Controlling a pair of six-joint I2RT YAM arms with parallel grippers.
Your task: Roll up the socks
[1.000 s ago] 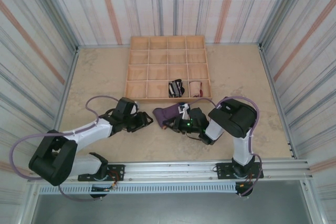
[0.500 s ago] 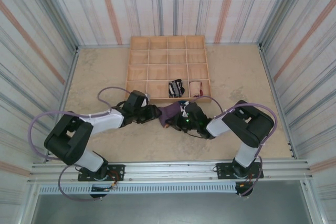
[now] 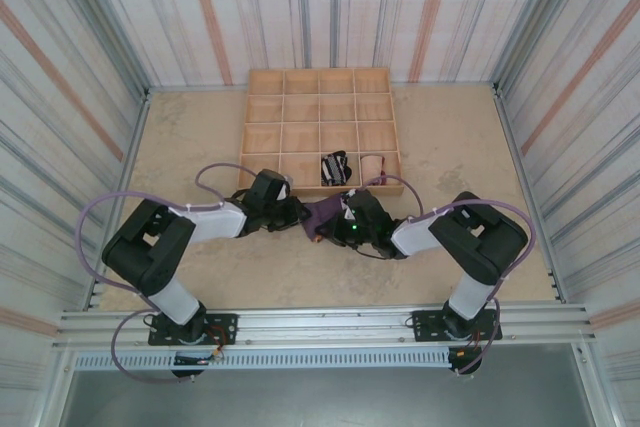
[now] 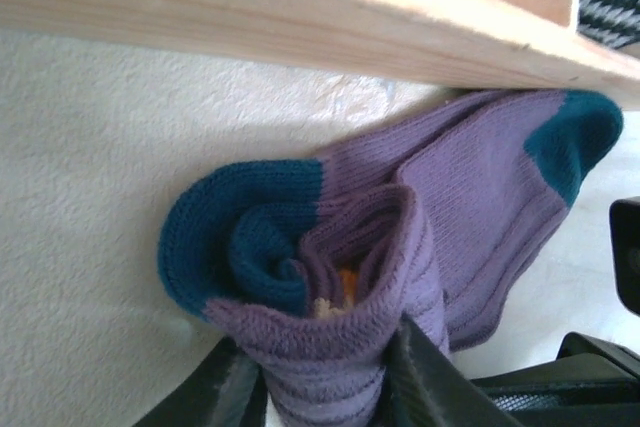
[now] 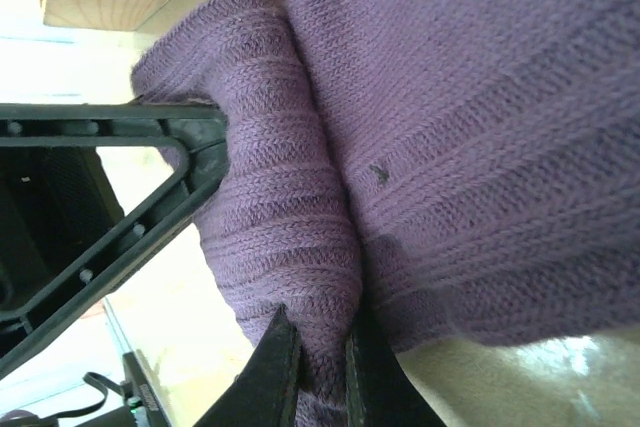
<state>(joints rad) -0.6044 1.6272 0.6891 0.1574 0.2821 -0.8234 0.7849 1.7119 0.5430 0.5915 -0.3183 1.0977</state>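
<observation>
At the left gripper, jaws squeezed in on either side of the rolled-up purple sock (teal toe curled into the coil). At the right gripper, nearly closed, pinching a fold of the same sock. Lying on the table, right up against the near edge of the wooden tray. Inside the tray's front row, in neighbouring compartments: a black-and-white striped sock and a peach sock.

First sock just before tray; second sock and third sock, seemingly, in its near row.
</observation>
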